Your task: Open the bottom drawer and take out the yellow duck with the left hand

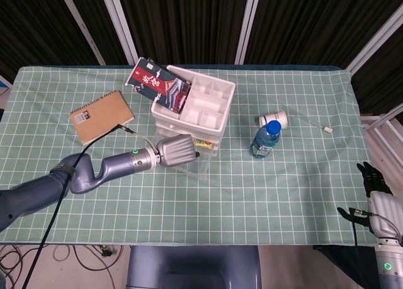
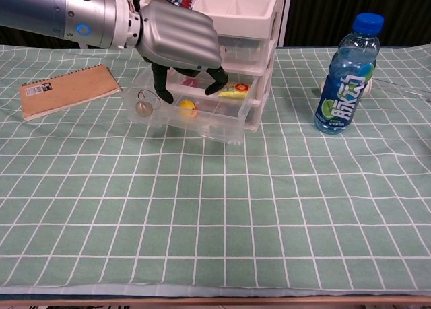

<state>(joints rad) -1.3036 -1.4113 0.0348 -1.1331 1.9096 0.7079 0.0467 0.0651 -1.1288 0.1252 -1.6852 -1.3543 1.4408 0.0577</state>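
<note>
At the near right corner, about five o'clock in the head view, the right hand (image 1: 376, 198) is hanging off the table edge, its dark fingers pointing up; whether it is open or closed cannot be told from this small glimpse. Toward the middle of the green checked tablecloth (image 2: 222, 208), the bottom drawer (image 2: 192, 118) is standing pulled out toward the viewer, a clear tray. Inside it the yellow duck (image 2: 187, 107) is sitting near the front wall, with a round brownish trinket (image 2: 143, 108) lying at its nine o'clock and a yellow packet (image 2: 233, 91) lying at its two o'clock, further back. The left hand (image 2: 180, 43) is hovering directly over the open drawer, palm down, its dark fingers (image 2: 160, 85) spread and curling downward into the tray; they are holding nothing and one fingertip is reaching close to the duck without clearly touching it. At three o'clock from the drawers a blue-capped bottle (image 2: 345, 77) is standing upright. At nine o'clock a brown spiral notebook (image 2: 64, 90) is lying flat. Behind the hand the white drawer unit (image 1: 194, 109) is rising, a red and dark snack bag (image 1: 157, 84) leaning on its far left corner
</note>
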